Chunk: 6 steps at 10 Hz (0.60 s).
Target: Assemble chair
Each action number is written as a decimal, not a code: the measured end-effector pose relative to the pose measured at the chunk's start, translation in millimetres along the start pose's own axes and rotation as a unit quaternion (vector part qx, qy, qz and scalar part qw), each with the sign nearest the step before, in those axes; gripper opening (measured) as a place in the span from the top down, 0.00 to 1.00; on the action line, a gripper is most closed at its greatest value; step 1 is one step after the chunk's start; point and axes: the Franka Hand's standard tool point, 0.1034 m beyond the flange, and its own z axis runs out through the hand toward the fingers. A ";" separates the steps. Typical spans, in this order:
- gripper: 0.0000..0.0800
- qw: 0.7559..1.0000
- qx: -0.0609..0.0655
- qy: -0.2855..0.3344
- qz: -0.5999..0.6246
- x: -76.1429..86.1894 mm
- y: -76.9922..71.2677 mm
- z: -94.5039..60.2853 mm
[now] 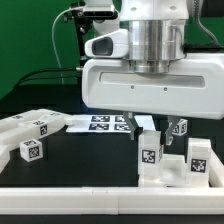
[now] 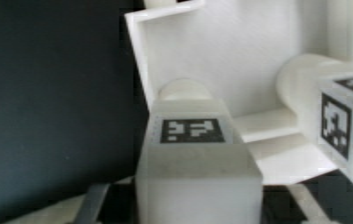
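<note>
Several chair pieces (image 1: 28, 135), loose, clustered at the exterior view's left on table (image 1: 90, 165); white moulded plastic, blocky, matte, each with a black-and-white square tag. Further chair parts at the exterior view's right, directly under gripper (image 1: 164, 130): upright bar (image 1: 150, 155), tag facing camera, and just beside it a stepped block (image 1: 198, 160), also tagged. Chair unassembled, split between these two groups, well apart. Gripper: broad white housing, metal cylinder above, two short dark-tipped fingers pointing down with a gap between, one on each side of bar's top. Bar central in wrist view (image 2: 194, 150): rounded top, small tag on its face, pale grey in shade. Contact of fingers with bar not visible; clenched or released, cannot tell. Behind bar in wrist view: flat panel (image 2: 176, 50), smooth, sharp-edged, upright. Beside bar, a rounded tagged piece (image 2: 342, 100), close against its side, crowding the space around it. Marker board (image 1: 100, 123): thin flat white sheet with several tags, on table behind gripper, between the two groups. Table: black, matte, faint sheen. White rail (image 1: 70, 200) along near edge, smooth, straight. Green backdrop (image 1: 40, 50) behind; dark cable (image 1: 72, 18) looping in the upper part of the exterior view.
</note>
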 end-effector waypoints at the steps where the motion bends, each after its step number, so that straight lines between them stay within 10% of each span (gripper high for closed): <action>1: 0.65 0.999 0.000 0.001 0.046 0.1 -0.5 0.7; 6: 0.64 0.925 0.013 0.004 0.380 6.8 -19.4 2.1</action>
